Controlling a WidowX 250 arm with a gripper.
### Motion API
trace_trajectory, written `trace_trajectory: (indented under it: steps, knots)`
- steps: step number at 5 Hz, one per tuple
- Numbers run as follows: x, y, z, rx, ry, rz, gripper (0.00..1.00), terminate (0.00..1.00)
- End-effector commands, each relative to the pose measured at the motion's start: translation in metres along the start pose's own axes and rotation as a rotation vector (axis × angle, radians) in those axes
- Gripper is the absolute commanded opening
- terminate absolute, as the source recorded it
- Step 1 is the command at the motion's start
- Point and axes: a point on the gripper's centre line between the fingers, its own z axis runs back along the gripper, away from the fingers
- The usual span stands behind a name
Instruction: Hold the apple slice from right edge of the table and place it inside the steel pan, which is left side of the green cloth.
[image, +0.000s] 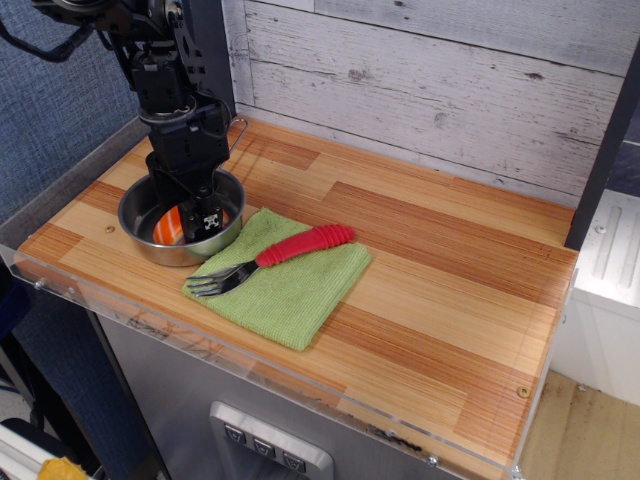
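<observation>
The steel pan (150, 245) stands at the table's (450, 290) left end, just left of the green cloth (290, 290). Its wire loop handle (236, 125) points to the back. My gripper (197, 220) reaches down into the pan. Its fingers (207, 221) stand around the orange, pale-striped apple slice (171, 224), which sits low inside the pan and is partly hidden by the fingers. The jaws look closed on the slice.
A fork with a red ribbed handle (302, 244) lies across the green cloth, tines toward the front left. A clear acrylic rim (250, 375) runs along the table's front edge. A grey plank wall (430, 90) stands behind.
</observation>
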Motion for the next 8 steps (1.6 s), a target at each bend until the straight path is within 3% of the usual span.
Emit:
trace_trajectory:
  steps: [1, 2, 4, 5, 8]
  knots:
    - [0.004, -0.004, 0.057, 0.127, -0.09, -0.042, 1.0, 0.0]
    - [0.007, -0.008, 0.093, 0.213, -0.118, -0.069, 1.0, 0.0]
    - [0.026, -0.033, 0.139, 0.307, -0.166, -0.154, 1.0, 0.0]
    - [0.03, -0.042, 0.144, 0.341, -0.177, -0.193, 1.0, 0.0]
    - [0.03, -0.042, 0.144, 0.341, -0.177, -0.193, 1.0, 0.0]
